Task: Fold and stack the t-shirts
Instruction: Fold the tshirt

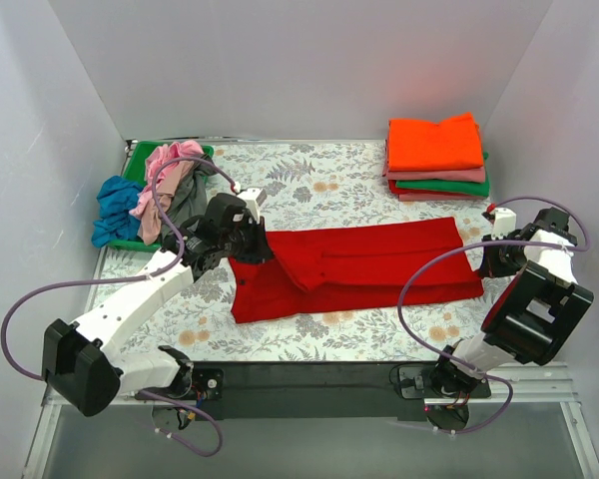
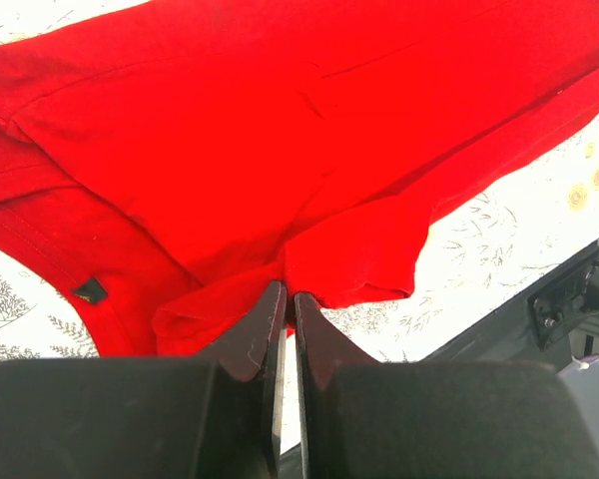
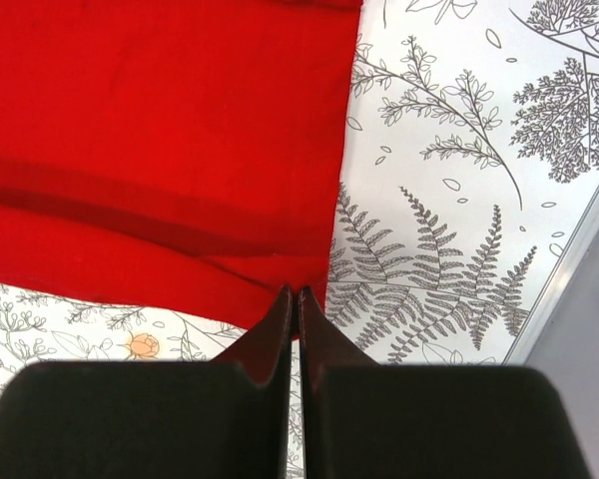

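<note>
Nearest you, the left gripper (image 2: pixel 288 299) has its two fingers pressed almost together on a bunched fold of the red t-shirt (image 1: pixel 369 261) at the garment's left end. The right gripper (image 3: pixel 298 299) is pinched tight on the shirt's lower corner at its right end. The red t-shirt lies partly folded lengthwise across the middle of the floral tablecloth (image 1: pixel 319 190), stretched between your two arms. Farther back on the right, the folded stack (image 1: pixel 437 170) sits near the wall, with the orange t-shirt (image 1: pixel 434 143) on top and pink, green and red layers under it. At the far left, a loose heap of the pink shirt (image 1: pixel 158 195), grey shirt (image 1: pixel 190 192) and blue shirt (image 1: pixel 113 208) spills over the green tray (image 1: pixel 137 160).
</note>
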Motion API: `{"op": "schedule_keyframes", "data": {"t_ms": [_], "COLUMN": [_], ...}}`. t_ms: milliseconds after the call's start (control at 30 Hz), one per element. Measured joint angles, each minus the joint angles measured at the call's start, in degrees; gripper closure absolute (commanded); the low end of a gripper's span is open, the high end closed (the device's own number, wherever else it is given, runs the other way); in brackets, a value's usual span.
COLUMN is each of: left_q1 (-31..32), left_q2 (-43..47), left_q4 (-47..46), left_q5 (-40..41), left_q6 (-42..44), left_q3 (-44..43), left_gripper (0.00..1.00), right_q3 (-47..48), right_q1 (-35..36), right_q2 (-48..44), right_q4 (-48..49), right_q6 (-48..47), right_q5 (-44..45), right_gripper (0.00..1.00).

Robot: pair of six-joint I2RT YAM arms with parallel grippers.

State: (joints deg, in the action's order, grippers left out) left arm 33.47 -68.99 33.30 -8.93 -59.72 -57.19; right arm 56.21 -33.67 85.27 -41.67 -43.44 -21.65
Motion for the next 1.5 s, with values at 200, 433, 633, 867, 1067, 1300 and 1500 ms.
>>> {"op": "schedule_keyframes", "data": {"t_ms": [200,433,633,867,1067,1300,1500], "left_q1": [-1.3,-2.4,-2.8,-3.0,-3.0,-3.0,-3.0], "left_q2": [-1.4,-3.3,-7.8,-11.5,-13.6,-14.4,-14.4], "left_q4": [-0.7,-2.1,-2.6,-3.8,-4.3,-5.2,-5.6], "left_q5": [-1.0,-1.2,-1.8,-2.8,-3.3,-3.4,-3.4], "left_q6": [0.9,1.6,3.1,5.1,6.0,6.4,6.4], "left_q3": [0.0,-0.1,-2.5,-4.6,-5.6,-7.2,-7.4], "left_gripper": [1.0,1.0,1.0,1.0,1.0,1.0,1.0], "right_q3": [0.0,0.0,-0.1,-0.8,-0.8,-1.0,-1.0], "right_q1": [0.0,0.0,0.0,0.0,0.0,0.0,0.1], "right_q2": [1.0,1.5,1.5,1.5,2.2,2.3,3.0], "right_q4": [1.4,3.3,4.8,5.9,6.3,7.1,7.7], "right_q6": [1.6,3.7,4.9,5.9,6.1,6.9,7.7], "right_q5": [-1.1,-1.7,-1.7,-1.7,-1.6,-1.2,-1.2], "right_gripper": [0.99,0.99,0.99,0.99,0.99,0.99,0.99]}}
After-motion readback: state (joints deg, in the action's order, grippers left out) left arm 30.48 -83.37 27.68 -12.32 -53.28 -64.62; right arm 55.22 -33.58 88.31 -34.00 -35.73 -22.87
